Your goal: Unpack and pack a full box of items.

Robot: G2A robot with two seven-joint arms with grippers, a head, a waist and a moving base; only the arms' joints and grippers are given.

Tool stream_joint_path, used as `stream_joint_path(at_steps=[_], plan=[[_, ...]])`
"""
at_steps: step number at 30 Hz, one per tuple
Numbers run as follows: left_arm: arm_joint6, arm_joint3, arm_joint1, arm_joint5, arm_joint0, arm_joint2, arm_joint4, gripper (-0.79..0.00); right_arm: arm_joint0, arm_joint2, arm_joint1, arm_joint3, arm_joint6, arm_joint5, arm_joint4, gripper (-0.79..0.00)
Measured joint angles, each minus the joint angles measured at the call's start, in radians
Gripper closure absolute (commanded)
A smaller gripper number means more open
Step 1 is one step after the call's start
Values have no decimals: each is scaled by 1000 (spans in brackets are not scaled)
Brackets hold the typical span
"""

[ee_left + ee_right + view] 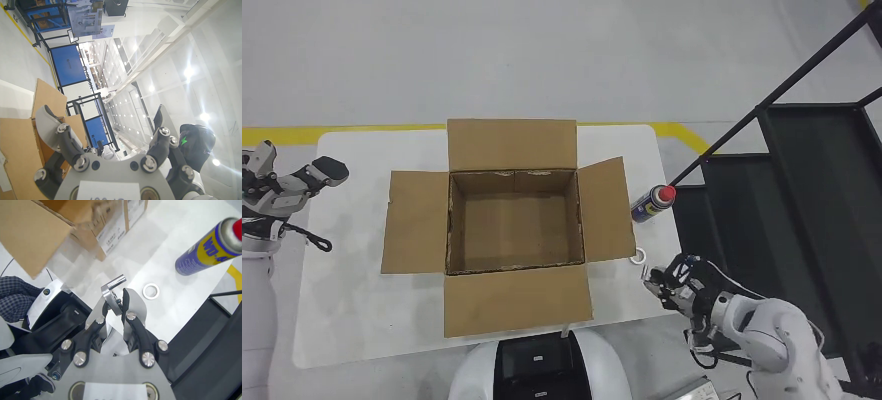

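The white surface (342, 310) on a grey floor (542, 60) carries the open box (514, 228). The right jaws hold a metal part (111, 299), and the left jaws stand wide.

At table (352, 300) centre: box (514, 215), four flaps spread outward. Right of box, just beside right flap, standing on table: spray can (652, 203). In front of can, near that flap's front corner, flat on table: ring (639, 254). Just in front of ring, at table's right front corner: right gripper (660, 283), metal part (113, 294) between its fingers. Opposite side, at table's left edge, left of left flap: left gripper (322, 175).
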Motion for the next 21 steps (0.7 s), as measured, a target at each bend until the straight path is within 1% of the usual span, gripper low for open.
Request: stream_joint_path(at_steps=[4, 9, 15, 20, 21], plan=[[0, 0, 0, 0, 0, 0, 0, -785, 62, -67, 0, 84, -12, 86, -109, 0], [0, 0, 0, 0, 0, 0, 0, -785, 111, -125, 1, 176, -45, 185, -240, 0], [0, 0, 0, 0, 0, 0, 0, -785, 152, -164, 3, 258, -44, 260, -314, 0], [0, 0, 0, 0, 0, 0, 0, -785, 177, -192, 4, 304, -23, 291, -337, 0], [0, 0, 0, 0, 0, 0, 0, -785, 182, -197, 4, 314, -22, 297, -336, -49]])
